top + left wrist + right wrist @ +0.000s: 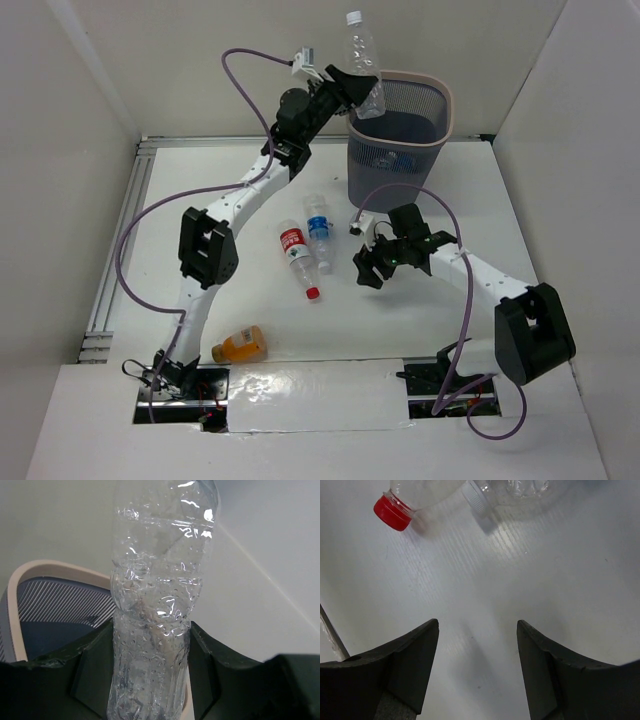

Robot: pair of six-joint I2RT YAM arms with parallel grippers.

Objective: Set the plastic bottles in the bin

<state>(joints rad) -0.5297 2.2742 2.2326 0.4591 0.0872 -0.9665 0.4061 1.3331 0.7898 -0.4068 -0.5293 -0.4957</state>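
**Left claw releases a bottle at the bin; right claw open beside two bottles**

1. Orange bottle: lies on its side at the near left of the desk, close to the left arm's base and well apart from both claws. The left arm is the nearer one.

2. Red-label bottle: lies flat at mid-desk. Its long axis runs from the far side to the near side, angled slightly right, with the red cap at the near end.

3. Blue-label bottle: lies just beside the red-label bottle on its right, roughly parallel, white cap toward the near side.

4. Left claw: raised at the far side and opening around the lower body of a clear bottle. The bottle stands near upright, cap upward. In the top view its base sits at the left rim of the bin. The left wrist view shows the pinkish rim and the mesh interior below and to the left of the bottle. Judgement: releasing it is the step in hand, and it depends on the base being inside the rim line, not over it.

5. Right claw: spread wide and empty, low over the desk. Both bottle caps lie just to its left. The right wrist view shows them ahead of the fingers. The right arm is the nearer one for this pair.

6. Bin: stands at the far right of the desk. Pale shapes show through the mesh, but they cannot be identified.
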